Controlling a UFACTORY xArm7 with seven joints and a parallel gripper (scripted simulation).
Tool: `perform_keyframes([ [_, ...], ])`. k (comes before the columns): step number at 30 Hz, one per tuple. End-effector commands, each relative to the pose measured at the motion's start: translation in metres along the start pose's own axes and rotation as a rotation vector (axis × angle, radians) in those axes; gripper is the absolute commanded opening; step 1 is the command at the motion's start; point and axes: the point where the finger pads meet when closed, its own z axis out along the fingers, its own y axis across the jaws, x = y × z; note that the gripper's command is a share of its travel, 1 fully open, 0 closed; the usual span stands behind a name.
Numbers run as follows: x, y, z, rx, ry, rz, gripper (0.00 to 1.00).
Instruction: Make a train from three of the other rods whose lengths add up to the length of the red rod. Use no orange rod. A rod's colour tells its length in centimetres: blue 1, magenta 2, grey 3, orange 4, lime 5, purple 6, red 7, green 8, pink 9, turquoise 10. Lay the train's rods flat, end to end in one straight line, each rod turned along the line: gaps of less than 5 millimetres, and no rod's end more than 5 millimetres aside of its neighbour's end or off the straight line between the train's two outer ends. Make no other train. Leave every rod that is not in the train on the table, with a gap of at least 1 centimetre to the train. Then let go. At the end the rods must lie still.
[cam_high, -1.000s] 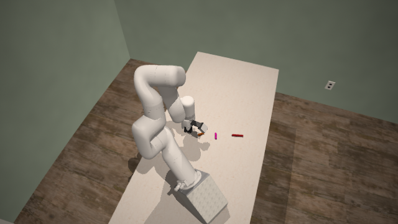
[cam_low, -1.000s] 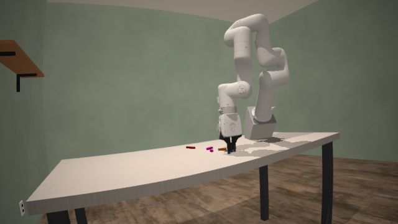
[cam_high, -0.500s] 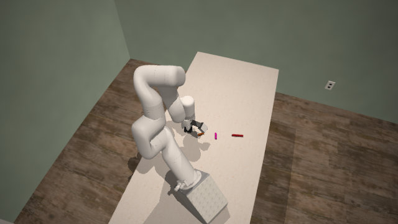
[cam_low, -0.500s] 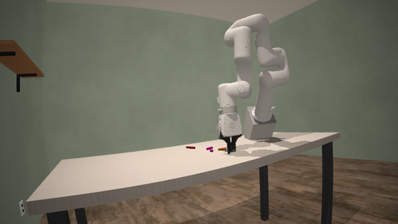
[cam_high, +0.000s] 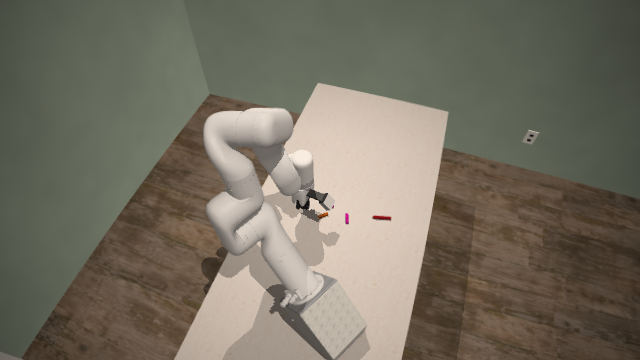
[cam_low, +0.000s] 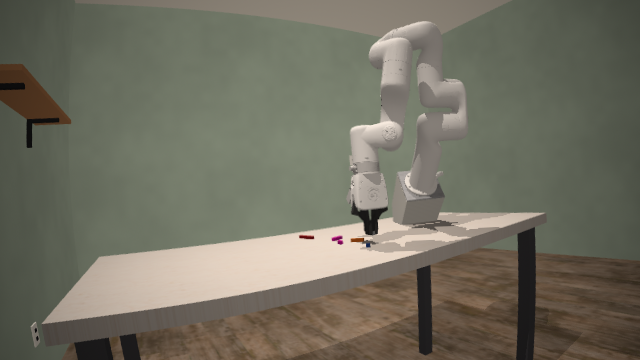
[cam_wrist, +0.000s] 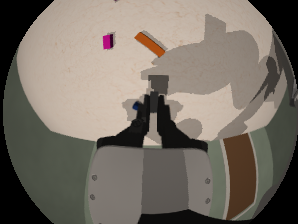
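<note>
Pale tabletop (cam_high: 390, 150) (cam_low: 200, 275) (cam_wrist: 65, 90); grey rod (cam_wrist: 154, 103) pinched in narrowed tool (cam_high: 303, 205) (cam_low: 371, 233) (cam_wrist: 153, 102). Likely light, stiff; best gripped mid-length.

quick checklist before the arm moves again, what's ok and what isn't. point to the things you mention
1. gripper (cam_high: 302, 206) (cam_low: 371, 233) (cam_wrist: 153, 102) shut on the grey rod (cam_wrist: 154, 104): ok
2. fingertips above the table (cam_high: 385, 150) (cam_low: 200, 275) (cam_wrist: 65, 85): ok
3. one magenta rod (cam_high: 347, 218) (cam_low: 337, 238) and a second magenta rod (cam_high: 333, 206) (cam_low: 340, 242) (cam_wrist: 108, 42) on the table: ok
4. magenta rods aligned end to end: not ok
5. exact gap from blue rod (cam_low: 368, 245) (cam_wrist: 136, 105) to fingers: cannot tell
</note>
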Motion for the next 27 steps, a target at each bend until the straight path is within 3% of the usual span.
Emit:
perform_keyframes([
  [1,-0.001,0.0,-0.03,-0.014,0.012,0.003,0.04],
  [6,-0.002,-0.001,-0.054,-0.014,0.012,0.003,0.04],
  [13,-0.002,-0.001,-0.07,-0.014,0.012,0.003,0.04],
  [27,-0.002,-0.001,-0.074,-0.014,0.012,0.005,0.04],
])
